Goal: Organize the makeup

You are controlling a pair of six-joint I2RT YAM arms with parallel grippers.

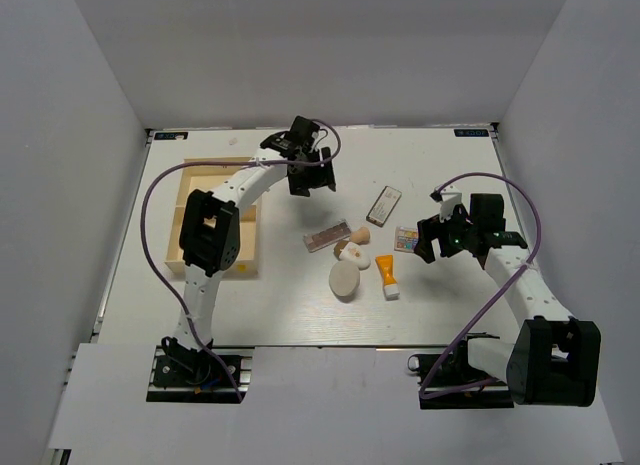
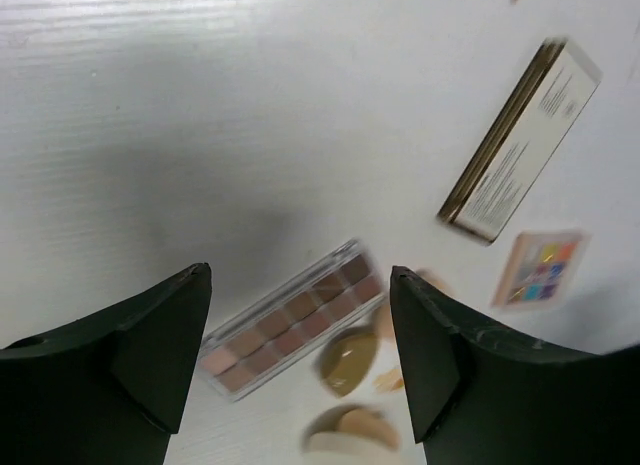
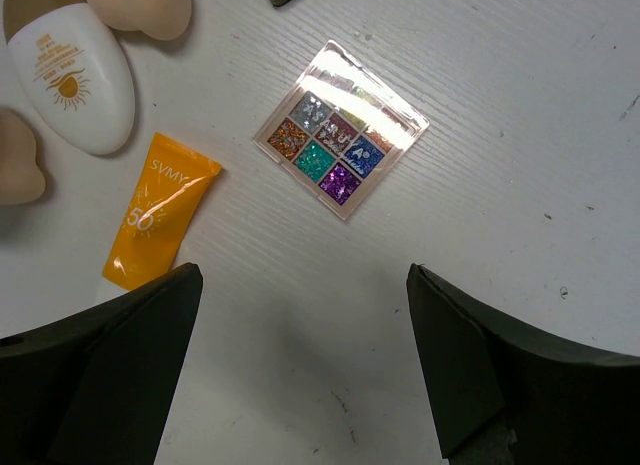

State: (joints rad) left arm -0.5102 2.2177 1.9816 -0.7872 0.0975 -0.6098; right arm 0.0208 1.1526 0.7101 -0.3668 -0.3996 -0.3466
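The makeup lies mid-table. A slim boxed case (image 1: 384, 205) (image 2: 520, 140) is farthest back. A slim clear case of brown shades (image 1: 327, 236) (image 2: 290, 320) lies beside a beige sponge (image 1: 360, 233) (image 3: 140, 7). A white egg-shaped bottle (image 1: 353, 255) (image 3: 68, 70), a cream compact (image 1: 345, 280) and an orange tube (image 1: 386, 275) (image 3: 160, 210) lie nearer. The multicolour palette (image 1: 406, 239) (image 3: 342, 128) (image 2: 540, 268) is at the right. My left gripper (image 1: 312, 180) (image 2: 300, 285) is open and empty, above and behind the brown case. My right gripper (image 1: 428, 243) (image 3: 305, 275) is open and empty, just right of the multicolour palette.
A light wooden compartment tray (image 1: 190, 200) stands at the left, partly under my left arm. White walls close in the table at the back and both sides. Purple cables loop from both arms.
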